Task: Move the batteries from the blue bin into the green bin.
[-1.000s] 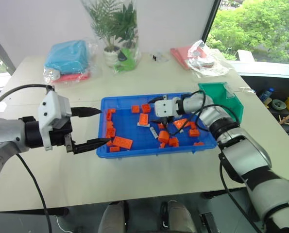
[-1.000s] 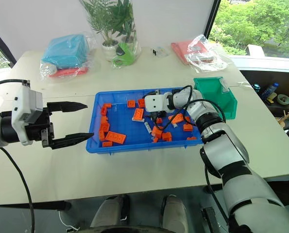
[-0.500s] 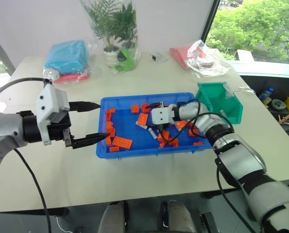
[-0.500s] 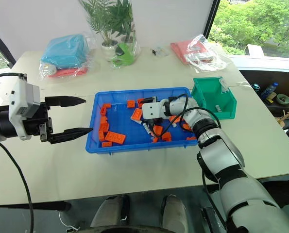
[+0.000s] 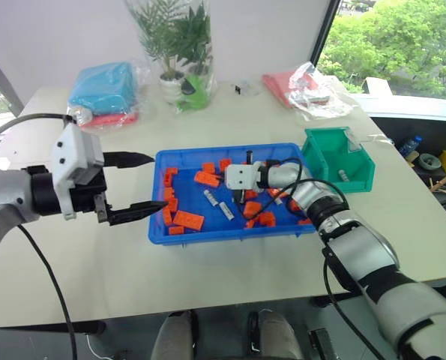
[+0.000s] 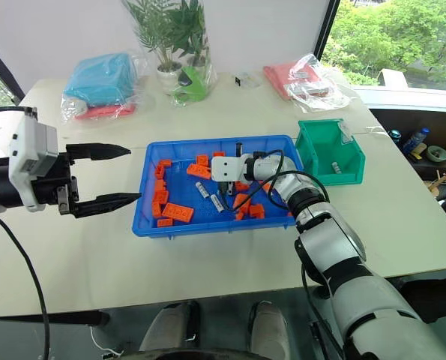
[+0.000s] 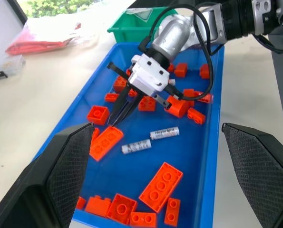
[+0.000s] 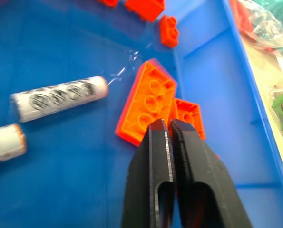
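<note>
Our right hand (image 7: 116, 115) is pinched shut on nothing beside the batteries (image 7: 151, 139) in the blue bin (image 5: 230, 233); left hand (image 5: 136, 186) wide. We risk lifting empty or nudging bricks (image 7: 161, 180).

Table (image 5: 230, 292) layout, as we see it
We find the tray (image 5: 230, 234) mid-table holding bricks (image 5: 187, 220) and two batteries (image 5: 226, 211) side by side; bin (image 5: 337, 158) just right of it, a battery (image 5: 343, 175) inside; plant (image 5: 179, 45) and bags (image 5: 103, 91) behind.

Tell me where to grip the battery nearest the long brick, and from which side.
Probably the middle of the battery, from above with the right gripper, jaws across its round body. It lies flat on the blue bin floor, clear of bricks.
</note>
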Robot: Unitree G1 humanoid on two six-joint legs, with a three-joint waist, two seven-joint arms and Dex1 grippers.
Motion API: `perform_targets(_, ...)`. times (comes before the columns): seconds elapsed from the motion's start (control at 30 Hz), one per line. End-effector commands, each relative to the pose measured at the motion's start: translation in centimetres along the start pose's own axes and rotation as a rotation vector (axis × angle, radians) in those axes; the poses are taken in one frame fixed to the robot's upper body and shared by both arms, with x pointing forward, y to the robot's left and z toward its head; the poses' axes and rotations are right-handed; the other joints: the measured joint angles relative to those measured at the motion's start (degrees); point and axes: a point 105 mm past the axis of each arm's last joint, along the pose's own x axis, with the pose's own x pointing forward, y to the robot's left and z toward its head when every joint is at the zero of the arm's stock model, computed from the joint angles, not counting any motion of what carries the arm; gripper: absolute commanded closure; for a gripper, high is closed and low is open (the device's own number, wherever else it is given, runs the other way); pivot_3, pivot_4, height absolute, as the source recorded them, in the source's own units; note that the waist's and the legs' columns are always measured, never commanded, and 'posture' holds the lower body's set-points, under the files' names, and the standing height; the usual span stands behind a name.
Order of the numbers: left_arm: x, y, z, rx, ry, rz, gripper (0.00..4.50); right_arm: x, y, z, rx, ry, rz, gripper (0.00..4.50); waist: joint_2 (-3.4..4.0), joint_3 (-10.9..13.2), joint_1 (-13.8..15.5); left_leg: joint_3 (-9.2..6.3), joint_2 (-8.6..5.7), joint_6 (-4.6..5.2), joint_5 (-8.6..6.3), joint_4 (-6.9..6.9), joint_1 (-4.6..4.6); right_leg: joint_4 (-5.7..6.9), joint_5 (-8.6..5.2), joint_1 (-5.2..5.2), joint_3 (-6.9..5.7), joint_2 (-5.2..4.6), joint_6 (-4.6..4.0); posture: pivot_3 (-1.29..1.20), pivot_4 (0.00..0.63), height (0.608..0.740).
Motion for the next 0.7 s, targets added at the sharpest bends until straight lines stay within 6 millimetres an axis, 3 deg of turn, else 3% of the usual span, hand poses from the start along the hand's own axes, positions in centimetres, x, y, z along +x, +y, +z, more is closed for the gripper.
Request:
perform_targets(0.03,0.1,0.2,0.5,0.041,-0.007,0.006,0.00,1.8,-1.5,3.8,0.004,-0.116,-0.043,4.45,0.00,0.00,-0.08,-0.01,0.00,0.00,0.00,0.00,0.00,0.02,0.00,0.00,0.00,0.01,0.00,0.00,0.150,0.673)
perform_targets(0.2,0.2,0.2,0.5,0.043,-0.012,0.008,0.00,3.8,-0.9,6.1,0.077,-0.149,0.004,4.45,0.05,0.03,0.04,-0.01,0.02,0.00,0.00,-0.03,0.01,0.11,0.00,-0.03,0.00,0.02,0.00,0.00,0.150,0.673)
perform_targets(0.33,-0.1,-0.3,0.1,0.016,0.000,0.000,0.00,2.5,-2.3,7.1,0.197,-0.136,0.016,4.45,0.14,0.11,0.54,-0.10,-0.01,0.00,0.00,0.07,-0.01,0.04,0.00,-0.14,0.00,0.02,-0.01,0.00,0.150,0.673)
perform_targets(0.4,-0.4,-0.4,-0.5,-0.005,0.014,0.004,0.00,1.2,-2.4,7.7,0.377,-0.117,0.037,4.45,0.10,0.08,0.54,-0.17,-0.02,0.00,-0.01,0.08,-0.01,0.02,0.00,-0.12,0.00,0.02,-0.01,0.00,0.150,0.673)
perform_targets(0.47,-0.7,-0.7,-1.0,-0.024,0.030,-0.001,0.00,-0.2,-1.3,8.1,0.526,-0.061,0.083,3.67,0.08,0.07,0.48,-0.25,-0.02,0.00,-0.01,0.07,-0.02,0.03,-0.01,-0.13,0.00,0.04,-0.02,0.00,0.150,0.673)
perform_targets(0.6,-1.5,-1.3,-2.2,-0.056,0.067,-0.014,0.00,-1.9,1.6,7.8,0.748,0.099,0.163,1.68,0.08,0.06,0.41,-0.24,-0.01,0.00,-0.02,0.05,-0.02,0.00,-0.05,-0.20,0.00,0.04,-0.08,0.00,0.150,0.673)
perform_targets(0.7,-2.1,-1.6,-3.0,-0.069,0.090,-0.016,0.00,-2.6,3.7,7.2,0.939,0.199,0.226,1.68,0.07,0.06,0.38,-0.23,0.00,-0.02,-0.03,0.01,-0.01,0.00,-0.14,-0.25,-0.01,0.04,-0.25,0.00,0.150,0.673)
